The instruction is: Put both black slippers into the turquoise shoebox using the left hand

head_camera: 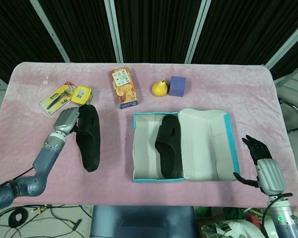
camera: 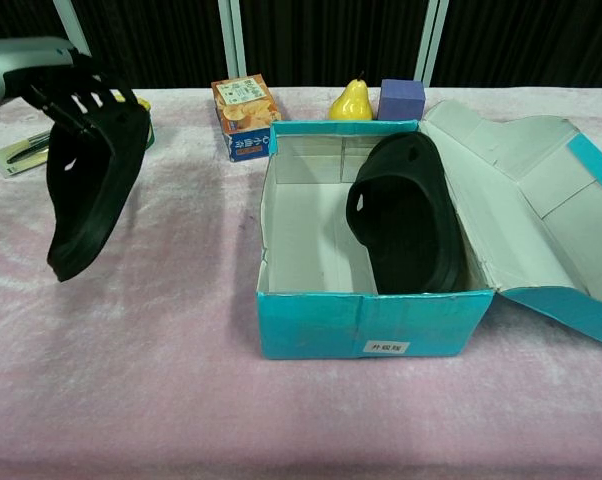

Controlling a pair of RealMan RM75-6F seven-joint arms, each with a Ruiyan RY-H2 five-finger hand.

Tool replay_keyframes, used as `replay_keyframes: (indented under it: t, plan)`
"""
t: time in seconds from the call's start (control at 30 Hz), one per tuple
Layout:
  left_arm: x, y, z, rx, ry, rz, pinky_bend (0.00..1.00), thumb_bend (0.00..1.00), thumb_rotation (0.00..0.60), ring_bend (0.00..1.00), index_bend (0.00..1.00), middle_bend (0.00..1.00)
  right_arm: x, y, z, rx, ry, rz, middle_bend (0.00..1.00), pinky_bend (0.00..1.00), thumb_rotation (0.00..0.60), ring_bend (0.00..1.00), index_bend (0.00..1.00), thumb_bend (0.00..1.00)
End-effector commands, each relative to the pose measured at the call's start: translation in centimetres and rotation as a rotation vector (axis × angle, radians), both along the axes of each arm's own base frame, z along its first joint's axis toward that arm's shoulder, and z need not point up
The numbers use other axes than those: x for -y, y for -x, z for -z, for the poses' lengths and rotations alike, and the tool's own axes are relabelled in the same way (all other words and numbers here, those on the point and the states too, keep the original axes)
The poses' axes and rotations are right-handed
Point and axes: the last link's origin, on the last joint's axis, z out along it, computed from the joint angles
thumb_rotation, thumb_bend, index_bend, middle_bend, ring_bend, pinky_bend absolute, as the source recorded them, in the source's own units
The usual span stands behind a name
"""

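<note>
Fingers (camera: 56,88) of the left hand (head_camera: 67,120) grip one slipper (camera: 93,180) by its top, hanging tilted above the worktop (camera: 181,340), left of the shoebox (camera: 366,325). Second slipper (camera: 406,215) lies inside. Right hand (head_camera: 265,166) is spread, holding nothing.

We see both views evenly and brightly lit from above, with only soft shadows under the lifted black slipper (camera: 93,170) and inside the turquoise shoebox (camera: 361,322), no glare, sharp focus, and dark backdrops.
</note>
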Motion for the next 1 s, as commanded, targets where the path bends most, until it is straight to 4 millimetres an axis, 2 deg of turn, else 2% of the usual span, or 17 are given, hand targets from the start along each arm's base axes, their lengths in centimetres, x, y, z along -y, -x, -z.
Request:
replay_keyframes:
  t: [0.03, 0.27, 0.5, 0.7, 1.0]
  plan:
    - [0.9, -2.6, -0.9, 0.274, -0.118, 0.122, 0.53, 0.04, 0.600, 0.46, 0.32, 0.44, 0.0, 0.0, 0.0, 0.002, 0.000, -0.003, 0.02, 0.07, 0.600, 0.00, 0.00, 0.10]
    - [0.7, -8.3, 1.2, 0.488, -0.198, 0.293, 0.53, 0.03, 0.600, 0.45, 0.31, 0.44, -0.1, 0.0, -0.1, 0.005, 0.002, -0.008, 0.02, 0.07, 0.600, 0.00, 0.00, 0.10]
    - [0.5, -13.2, 4.4, 0.544, -0.210, 0.409, 0.52, 0.02, 0.600, 0.45, 0.31, 0.45, -0.4, 0.0, -0.2, 0.010, 0.007, -0.009, 0.02, 0.07, 0.600, 0.00, 0.00, 0.10]
    - [0.5, -15.7, 7.4, 0.512, -0.191, 0.470, 0.51, 0.03, 0.600, 0.44, 0.31, 0.45, -0.5, 0.1, -0.4, 0.011, 0.012, -0.006, 0.02, 0.07, 0.600, 0.00, 0.00, 0.10]
    - [0.4, -17.1, 11.1, 0.461, -0.140, 0.501, 0.51, 0.02, 0.600, 0.43, 0.30, 0.43, -0.8, 0.6, -0.7, 0.016, 0.018, 0.014, 0.02, 0.07, 0.600, 0.00, 0.00, 0.10]
